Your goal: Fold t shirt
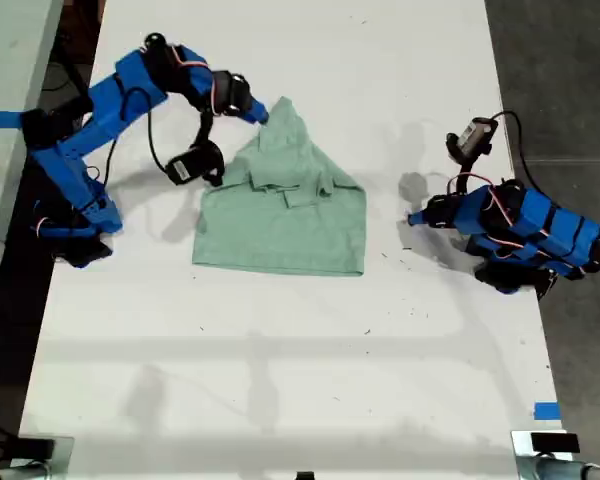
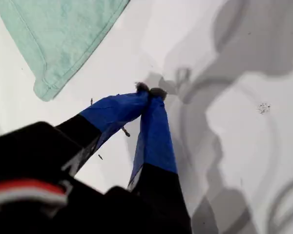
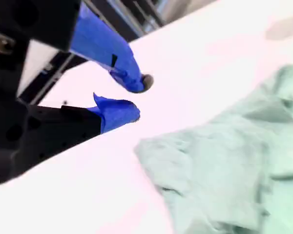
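Mint-green cotton lies partly folded near the middle of the white surface (image 1: pixel 280 380): the t shirt (image 1: pixel 285 215) has both upper corners turned in, so it narrows to a peak at the far edge of the exterior view and keeps a straight hem nearer the camera.

Our second gripper (image 3: pixel 135 100) sits just beside that peak, towards the exterior view's left. Its jaws are slightly parted and hold nothing; the cloth lies close to them but apart from the fingertips (image 3: pixel 145 83).

Our first gripper (image 2: pixel 150 90) rests on the exterior view's right, well apart from the shirt. Its jaws are pressed together at the tips and empty, with bare surface beneath and one corner of the hem visible beyond.

We judge the fold to be about midway, with at least one more turn needed.

What could go wrong from here:
- The turned-in flaps look loose and puffy. If a gripper drags across them instead of lifting, they could spring open and undo the work.
- A pinch at the peak may catch only the top layer, so the layers slide apart.
- The cloth is light and the surface smooth. With only one gripper pulling and the other far off, the whole shirt could skid instead of folding.
- The hem could end up skewed.
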You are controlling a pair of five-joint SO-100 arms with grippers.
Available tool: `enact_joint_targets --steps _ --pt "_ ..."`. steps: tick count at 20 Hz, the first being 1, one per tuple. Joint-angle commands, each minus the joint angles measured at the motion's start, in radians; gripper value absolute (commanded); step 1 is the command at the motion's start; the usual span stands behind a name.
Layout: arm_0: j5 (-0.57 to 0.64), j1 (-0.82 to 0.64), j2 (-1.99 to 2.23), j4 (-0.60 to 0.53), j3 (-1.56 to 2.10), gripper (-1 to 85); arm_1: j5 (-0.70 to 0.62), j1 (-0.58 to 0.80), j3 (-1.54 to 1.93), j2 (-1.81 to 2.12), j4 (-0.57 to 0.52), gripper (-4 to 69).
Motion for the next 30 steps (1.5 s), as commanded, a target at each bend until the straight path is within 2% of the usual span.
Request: enact_joint_targets --steps 1,7,8,9,11,16,24,30 --pt "-0.035 -0.089 0.508 -0.138 0.275 -0.3 -0.006 -0.011 0.035 0.009 -0.003 0.3" --pt "-0.025 -0.058 1.394 -0.637 1.473 -0.3 -0.003 -0.011 0.035 0.009 -0.005 0.3" --pt "-0.037 -0.078 1.574 -0.693 1.687 -0.3 0.000 -0.011 0.037 0.009 -0.005 0.3" --pt "-0.038 -0.098 1.825 -0.696 1.894 -0.3 0.002 -0.009 0.038 0.009 -0.005 0.3" --pt "-0.077 -0.117 1.816 -0.764 2.059 -0.3 0.000 -0.003 0.040 0.011 -0.009 0.3" --pt "-0.169 -0.207 1.845 -0.641 2.059 -0.3 0.014 -0.009 0.040 0.011 -0.002 0.3" --pt "-0.265 -0.247 1.848 -0.589 2.059 -0.3 0.041 -0.008 0.037 0.011 0.017 0.2" --pt "-0.270 -0.247 1.848 -0.588 2.059 -0.3 0.051 0.002 0.035 0.011 0.023 0.2"
